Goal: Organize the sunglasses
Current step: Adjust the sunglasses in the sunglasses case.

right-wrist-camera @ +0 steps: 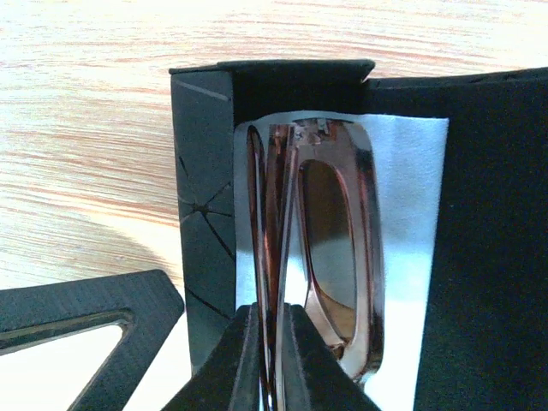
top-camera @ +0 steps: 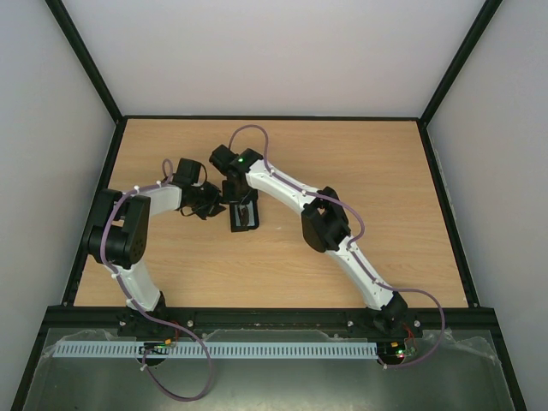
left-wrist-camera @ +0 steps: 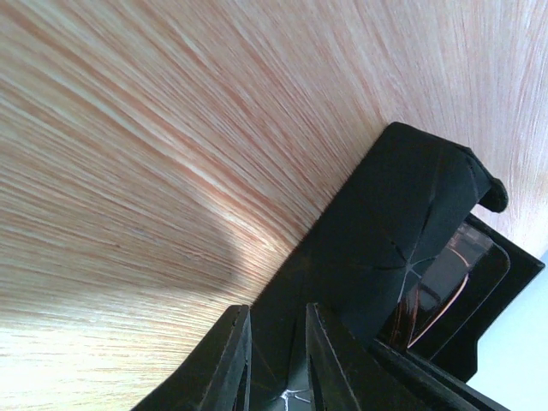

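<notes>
The black case [top-camera: 234, 221] lies open on the wooden table left of centre. The sunglasses [right-wrist-camera: 336, 257], with a brown frame and amber lenses, stand on edge inside it on a light blue cloth [right-wrist-camera: 407, 214]. My right gripper [right-wrist-camera: 272, 364] is shut on their folded temple arms from above; it also shows in the top view [top-camera: 238, 195]. My left gripper [left-wrist-camera: 278, 364] is shut on a side wall of the case [left-wrist-camera: 385, 231], at its left [top-camera: 214, 208]. An amber lens edge [left-wrist-camera: 432, 300] shows in the left wrist view.
The wooden table [top-camera: 360, 171] is bounded by a black frame rail and white walls at the back and sides. Both arms cross the left-centre area. Part of the left gripper's finger [right-wrist-camera: 86, 317] shows to the left of the case in the right wrist view.
</notes>
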`<action>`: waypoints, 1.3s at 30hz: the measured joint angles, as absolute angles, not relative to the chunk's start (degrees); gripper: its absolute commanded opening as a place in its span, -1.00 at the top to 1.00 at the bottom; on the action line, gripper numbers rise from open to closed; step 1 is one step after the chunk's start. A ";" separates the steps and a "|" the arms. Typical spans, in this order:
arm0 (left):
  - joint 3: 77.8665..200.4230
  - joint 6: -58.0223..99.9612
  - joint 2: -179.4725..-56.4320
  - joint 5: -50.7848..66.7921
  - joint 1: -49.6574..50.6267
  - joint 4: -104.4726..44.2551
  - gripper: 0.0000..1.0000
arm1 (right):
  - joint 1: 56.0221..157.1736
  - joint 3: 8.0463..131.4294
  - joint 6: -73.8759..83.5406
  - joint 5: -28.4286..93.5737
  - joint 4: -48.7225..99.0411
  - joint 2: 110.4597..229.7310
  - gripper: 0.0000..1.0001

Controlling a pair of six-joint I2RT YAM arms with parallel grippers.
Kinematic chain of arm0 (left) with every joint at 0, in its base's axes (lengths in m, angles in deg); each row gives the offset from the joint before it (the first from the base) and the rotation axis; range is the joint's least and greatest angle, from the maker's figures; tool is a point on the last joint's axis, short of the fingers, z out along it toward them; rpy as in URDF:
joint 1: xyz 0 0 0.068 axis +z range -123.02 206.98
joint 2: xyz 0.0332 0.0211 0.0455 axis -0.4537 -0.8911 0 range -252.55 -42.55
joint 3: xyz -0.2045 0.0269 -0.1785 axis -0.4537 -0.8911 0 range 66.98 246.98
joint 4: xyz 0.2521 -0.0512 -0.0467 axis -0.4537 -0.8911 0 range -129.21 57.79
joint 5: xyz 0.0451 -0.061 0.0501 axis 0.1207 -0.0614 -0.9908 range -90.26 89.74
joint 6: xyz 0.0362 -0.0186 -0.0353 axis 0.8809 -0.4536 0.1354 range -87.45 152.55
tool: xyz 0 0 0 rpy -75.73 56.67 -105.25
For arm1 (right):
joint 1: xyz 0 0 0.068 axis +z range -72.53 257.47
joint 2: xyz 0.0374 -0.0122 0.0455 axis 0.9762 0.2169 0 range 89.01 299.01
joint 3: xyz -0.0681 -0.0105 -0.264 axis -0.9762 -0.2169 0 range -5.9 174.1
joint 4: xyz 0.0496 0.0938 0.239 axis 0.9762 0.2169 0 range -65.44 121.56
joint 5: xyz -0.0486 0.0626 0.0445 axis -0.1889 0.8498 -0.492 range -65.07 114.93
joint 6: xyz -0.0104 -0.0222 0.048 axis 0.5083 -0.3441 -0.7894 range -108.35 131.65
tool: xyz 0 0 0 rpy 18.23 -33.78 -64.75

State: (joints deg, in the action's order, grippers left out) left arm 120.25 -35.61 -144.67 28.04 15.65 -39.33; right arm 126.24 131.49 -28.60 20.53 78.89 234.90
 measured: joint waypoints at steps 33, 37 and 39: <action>118.72 -35.61 -144.65 27.47 15.76 -39.22 0.57 | 126.14 127.88 -28.25 16.11 80.20 232.71 -0.76; 118.66 -35.61 -144.63 27.40 15.76 -39.17 0.57 | 126.05 127.42 -28.49 16.59 79.94 232.36 -0.69; 118.66 -35.61 -144.63 27.40 15.76 -39.15 0.57 | 126.03 127.40 -28.65 16.81 79.87 232.36 -0.69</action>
